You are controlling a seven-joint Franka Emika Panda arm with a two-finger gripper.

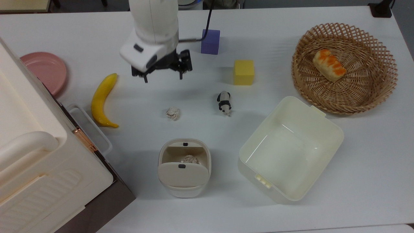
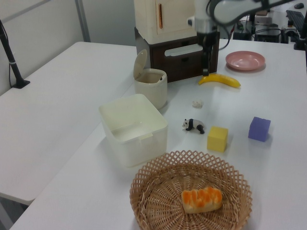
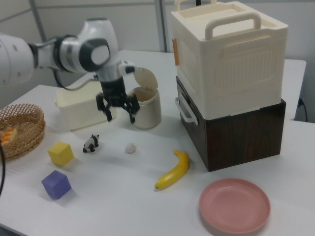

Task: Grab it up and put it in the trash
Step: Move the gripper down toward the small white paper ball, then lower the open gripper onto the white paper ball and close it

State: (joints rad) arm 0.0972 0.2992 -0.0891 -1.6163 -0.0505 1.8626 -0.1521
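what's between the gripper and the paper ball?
Nothing: in the top view the table is bare between the open gripper and the paper ball.

Whitish-beige paper ball [image 1: 173, 113]; cream bin [image 1: 184, 167], beige lid.

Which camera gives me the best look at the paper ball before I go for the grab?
The top view: the paper ball lies unobstructed on bare table, with the open gripper apart from it. The right view shows it between panda and banana, below the gripper. The left view shows a small speck near the trash bin.
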